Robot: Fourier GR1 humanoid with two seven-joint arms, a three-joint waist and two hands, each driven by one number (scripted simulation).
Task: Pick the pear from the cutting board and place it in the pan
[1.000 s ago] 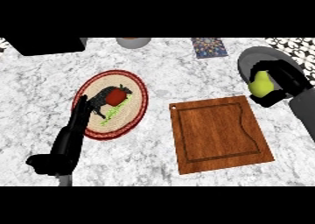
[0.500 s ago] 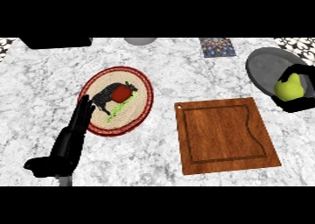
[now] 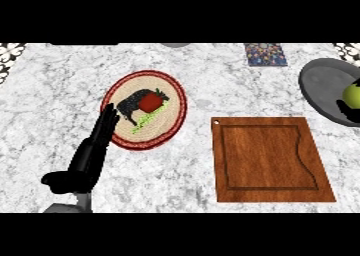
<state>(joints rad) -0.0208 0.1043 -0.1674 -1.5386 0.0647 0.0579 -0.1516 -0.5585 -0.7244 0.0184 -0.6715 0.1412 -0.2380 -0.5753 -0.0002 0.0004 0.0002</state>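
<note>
Green pear (image 3: 357, 94) sits gripped in the curled right hand (image 3: 353, 114) just above the grey pan's (image 3: 319, 86) right side, clear of the wooden cutting board (image 3: 268, 160), so release probably lies straight down, while the open left hand (image 3: 103, 131) rests far off.

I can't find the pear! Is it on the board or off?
Off. The cutting board is bare; the pear is over the pan, in the right robot hand.
</note>
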